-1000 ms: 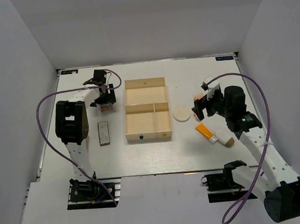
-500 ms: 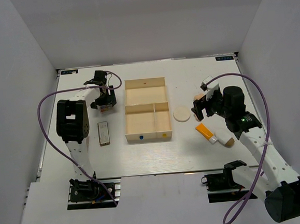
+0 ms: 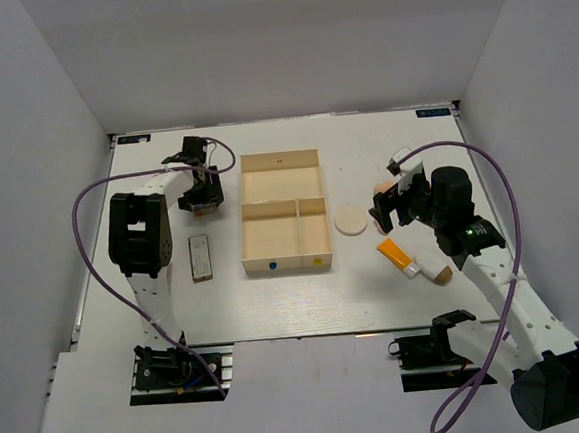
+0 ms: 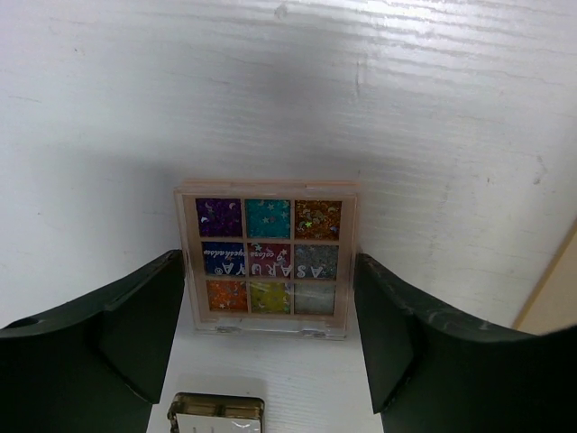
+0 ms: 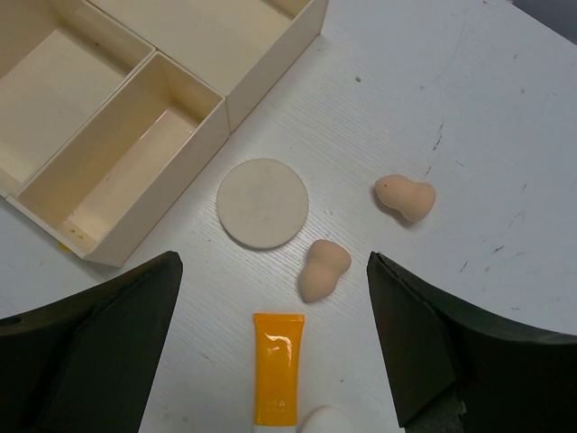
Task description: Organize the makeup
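We see a square clear-cased palette of nine glitter colours [image 4: 268,268] lying flat, face up, with a slim grey-brown rectangular palette [image 3: 201,256] nearby. Well apart lie a cream round pad [image 5: 262,203], a peach egg-shaped sponge [image 5: 323,269] just beside it, a second peach sponge [image 5: 404,197], and an orange tube [image 5: 278,368] alongside a white brown-capped bottle [image 3: 434,265].
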Robot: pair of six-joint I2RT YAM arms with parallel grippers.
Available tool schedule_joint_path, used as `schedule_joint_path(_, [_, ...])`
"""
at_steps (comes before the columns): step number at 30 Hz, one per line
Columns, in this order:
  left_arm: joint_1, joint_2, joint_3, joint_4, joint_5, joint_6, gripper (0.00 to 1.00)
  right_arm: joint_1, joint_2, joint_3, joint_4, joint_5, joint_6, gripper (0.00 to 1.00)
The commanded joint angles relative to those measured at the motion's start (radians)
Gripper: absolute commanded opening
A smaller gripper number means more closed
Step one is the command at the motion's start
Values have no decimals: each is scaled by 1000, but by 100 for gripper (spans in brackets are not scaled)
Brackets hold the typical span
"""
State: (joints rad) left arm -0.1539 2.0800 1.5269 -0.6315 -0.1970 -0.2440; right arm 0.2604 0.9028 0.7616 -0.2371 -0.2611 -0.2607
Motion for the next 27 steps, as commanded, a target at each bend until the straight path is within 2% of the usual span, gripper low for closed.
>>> schedule_joint_path(1, [-1, -136, -36, 2, 28, -27, 24, 4, -19, 24, 32, -12, 17, 89])
schedule_joint_path(3, [-1, -245, -89, 73, 65, -35, 23, 5, -18, 24, 33, -13, 17, 89])
schedule_joint_path(7, [-1, -352, -140, 161, 149, -47, 20, 5, -13, 27, 32, -13, 18, 89])
schedule_joint_path(13, [-10, -379, -129, 194, 292, -51, 17, 5, -10, 24, 32, -13, 20, 89])
schedule_joint_path(17, [-65, -359, -116, 231, 424, -49, 15, 8, -4, 25, 33, -10, 18, 89])
schedule_joint_path(21, [-134, -305, -41, 205, 435, -37, 15, 7, -7, 24, 35, -7, 18, 89])
schedule_joint_path(27, [-206, -244, 42, 185, 337, -37, 16, 7, -10, 21, 33, -7, 18, 89])
